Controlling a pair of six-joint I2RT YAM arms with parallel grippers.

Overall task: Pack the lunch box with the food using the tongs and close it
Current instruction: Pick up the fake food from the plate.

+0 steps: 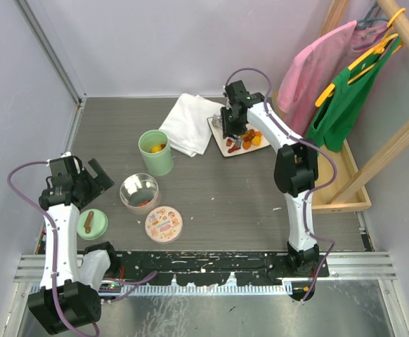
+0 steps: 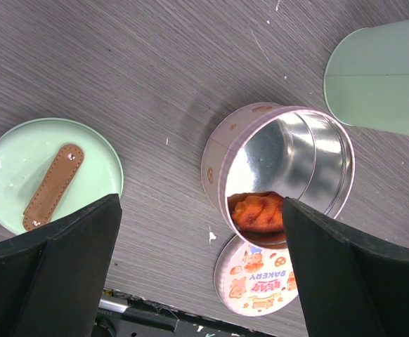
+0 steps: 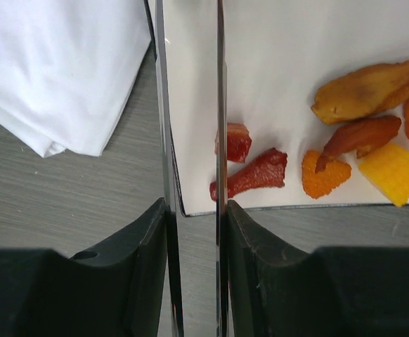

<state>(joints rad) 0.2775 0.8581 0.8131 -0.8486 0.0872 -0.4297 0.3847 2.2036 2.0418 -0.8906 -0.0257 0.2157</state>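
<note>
Food for the lunch box lay at the far right of the dark wood-grain surface (image 1: 225, 189), well apart from the left arm and directly under the right one. A folded white cloth (image 3: 57, 63) sat left of the white rectangular plate (image 3: 275, 56) that carried the pieces. At the near left stood a mint-green cup-shaped container (image 1: 155, 152) and a round metal tin (image 2: 310, 151) with orange pieces in it. The left gripper (image 2: 201, 207) hung to the left of that tin with its jaws wide and nothing between them.

The right gripper (image 3: 194, 210) clamped the long slim grey metal tongs (image 3: 220, 84) from outside. Their two arms ran nearly parallel, a narrow gap apart, with the long axis pointing away from the gripper towards the far side. That gap lay over the plate's bare left edge. A small red chunk (image 3: 238, 142) and a red drumstick-shaped piece (image 3: 255, 174) lay just right of the right-hand tong arm, against it or partly behind it, and outside the gap. The other pieces, among them an orange ruffled slice (image 3: 325, 174) and a yellow block (image 3: 394, 172), lay further right. The pick probably called for a small shift right.
</note>
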